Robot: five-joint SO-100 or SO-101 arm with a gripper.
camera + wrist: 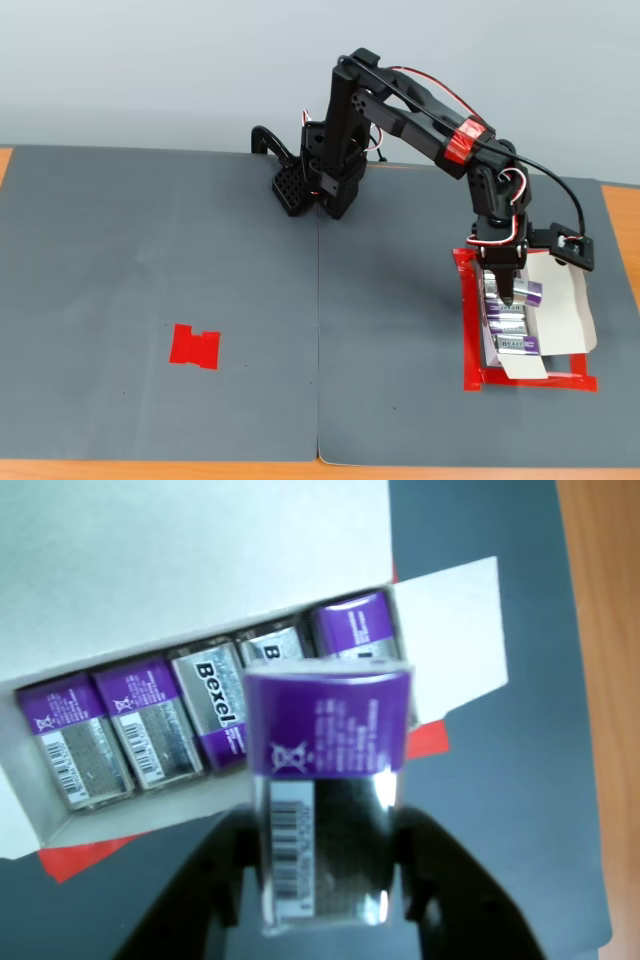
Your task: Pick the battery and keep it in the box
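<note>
Wrist view, nearest me: gripper [325,880] pinching the battery [327,780], purple end up, hanging just above the box [180,570]. Behind it five cells [150,725] sit in a row inside; the held one hides part of that row, so I can't tell which slot is free. I'd line the battery up parallel with the others, lower straight, and release only once it's low in the box. Risk: clipping a neighbour or the side flap [450,640]. Farther out, dark surface [200,250], red tape patch [194,346] well apart.

Hobby/lab bench: gray mat [200,250] on wood table [620,220], plain wall [150,70].
</note>
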